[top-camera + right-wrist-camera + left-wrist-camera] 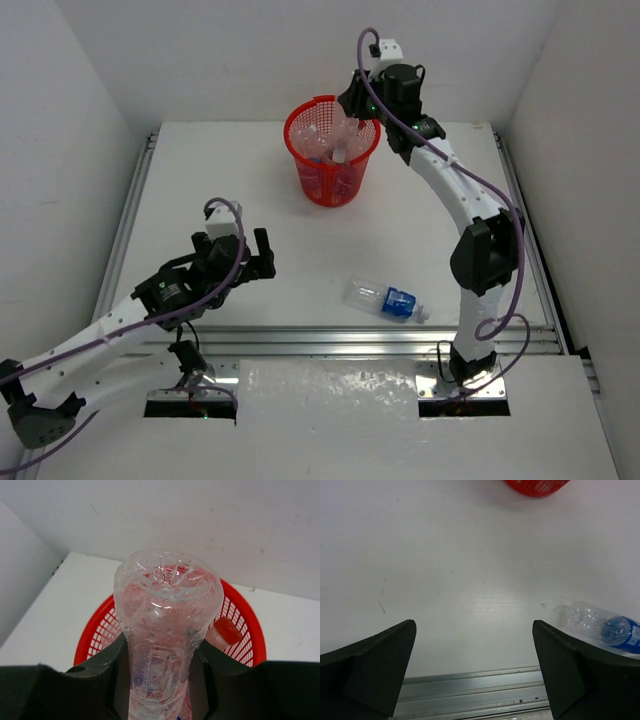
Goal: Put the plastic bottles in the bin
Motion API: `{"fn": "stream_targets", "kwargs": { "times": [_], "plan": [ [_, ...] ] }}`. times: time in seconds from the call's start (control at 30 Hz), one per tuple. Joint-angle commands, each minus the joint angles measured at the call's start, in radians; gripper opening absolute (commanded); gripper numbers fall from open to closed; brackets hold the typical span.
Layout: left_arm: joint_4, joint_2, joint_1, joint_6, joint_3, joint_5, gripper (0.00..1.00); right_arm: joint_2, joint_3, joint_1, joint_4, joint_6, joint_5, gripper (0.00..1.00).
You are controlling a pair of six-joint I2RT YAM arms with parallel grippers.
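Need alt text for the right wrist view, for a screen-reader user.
The right tool is shut on a clear plastic bottle, whose base points at the camera. The round red plastic mesh bin shows behind it, standing on the white table below a pale wall.

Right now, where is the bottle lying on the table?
Top view: the bottle lies on its side near the front edge of the table, right of centre, between the left gripper and the right arm.
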Motion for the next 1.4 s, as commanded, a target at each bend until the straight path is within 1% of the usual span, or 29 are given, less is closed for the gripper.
{"fn": "stream_targets", "kwargs": {
  "times": [0.0,0.03,0.1,0.13,0.17,0.23,0.3,0.33,0.37,0.4,0.43,0.47,0.53,0.6,0.7,0.8,0.83,0.87,0.9,0.93,0.97,1.0,1.07,1.13,1.2,1.23,1.27,1.33,1.37],
  "plan": [
    [0.026,0.007,0.014,0.023,0.006,0.006,1.0,-0.025,-0.01,-0.001,0.092,-0.012,-0.061,0.0],
    [0.029,0.007,0.014,0.025,0.006,0.009,1.0,-0.031,-0.063,-0.001,0.092,-0.009,-0.069,0.0],
    [0.028,0.0,0.016,0.025,0.007,0.004,1.0,-0.082,-0.16,0.005,0.173,-0.023,-0.084,0.0],
    [0.031,-0.012,0.016,0.024,0.006,0.003,1.0,-0.102,-0.262,0.017,0.208,-0.034,-0.087,0.0],
    [0.034,-0.02,0.016,0.028,0.001,0.01,1.0,-0.136,-0.303,0.022,0.266,-0.059,-0.104,0.0],
    [0.052,-0.035,0.016,0.036,-0.005,0.023,1.0,-0.162,-0.408,0.031,0.32,-0.073,-0.115,0.0],
    [0.057,-0.04,0.017,0.043,-0.007,0.032,1.0,-0.185,-0.452,0.034,0.371,-0.08,-0.133,0.03],
    [0.057,-0.039,0.017,0.043,-0.007,0.035,1.0,-0.189,-0.481,0.036,0.394,-0.081,-0.138,0.09],
    [0.057,-0.037,0.017,0.045,-0.007,0.036,1.0,-0.193,-0.49,0.037,0.405,-0.08,-0.141,0.19],
    [0.057,-0.036,0.017,0.045,-0.007,0.039,1.0,-0.194,-0.495,0.042,0.408,-0.081,-0.136,0.53],
    [0.057,-0.034,0.017,0.046,-0.007,0.039,1.0,-0.193,-0.492,0.044,0.402,-0.08,-0.13,0.74],
    [0.057,-0.033,0.017,0.048,-0.007,0.041,1.0,-0.193,-0.49,0.047,0.399,-0.081,-0.124,0.86],
    [0.057,-0.033,0.017,0.047,-0.007,0.041,1.0,-0.203,-0.5,0.057,0.402,-0.087,-0.124,0.89],
    [0.057,-0.036,0.019,0.047,-0.007,0.039,1.0,-0.228,-0.538,0.07,0.42,-0.092,-0.12,0.98],
    [0.057,-0.039,0.017,0.047,-0.008,0.038,1.0,-0.304,-0.594,0.074,0.448,-0.08,-0.098,0.99],
    [0.057,-0.042,0.017,0.047,-0.008,0.038,1.0,-0.375,-0.608,0.074,0.412,-0.072,-0.046,0.99],
    [0.057,-0.042,0.019,0.043,-0.008,0.035,1.0,-0.416,-0.604,0.074,0.341,-0.048,-0.008,0.99],
    [0.06,-0.042,0.02,0.043,-0.008,0.035,1.0,-0.439,-0.596,0.074,0.284,-0.031,0.076,0.99],
    [0.058,-0.037,0.019,0.042,-0.008,0.035,1.0,-0.461,-0.573,0.074,0.15,-0.017,0.131,0.99],
    [0.063,-0.033,0.02,0.045,-0.008,0.049,1.0,-0.508,-0.561,0.074,0.077,0.02,0.187,0.99],
    [0.077,-0.026,0.022,0.051,-0.01,0.065,1.0,-0.537,-0.556,0.074,-0.001,0.038,0.284,0.99],
    [0.083,-0.005,0.02,0.059,-0.01,0.082,1.0,-0.57,-0.581,0.071,-0.085,0.046,0.307,0.99],
    [0.091,0.047,0.02,0.051,-0.001,0.124,1.0,-0.681,-0.642,0.07,-0.158,0.042,0.336,0.99],
    [0.109,0.087,0.017,0.01,0.001,0.191,1.0,-0.757,-0.69,0.07,-0.267,0.055,0.351,0.99],
    [0.158,0.167,0.006,-0.031,-0.001,0.252,1.0,-0.876,-0.769,0.065,-0.379,0.084,0.402,0.99],
    [0.17,0.199,-0.016,-0.055,0.012,0.262,1.0,-0.915,-0.8,0.063,-0.41,0.112,0.416,0.99],
    [0.169,0.272,-0.032,-0.088,0.025,0.244,1.0,-0.996,-0.864,0.06,-0.442,0.135,0.443,0.99],
    [0.163,0.379,-0.073,-0.212,0.071,0.199,1.0,-1.105,-0.956,0.057,-0.508,0.189,0.497,0.99],
    [0.167,0.409,-0.092,-0.27,0.085,0.185,1.0,-1.105,-0.979,0.056,-0.529,0.204,0.508,0.99]
  ]
}}
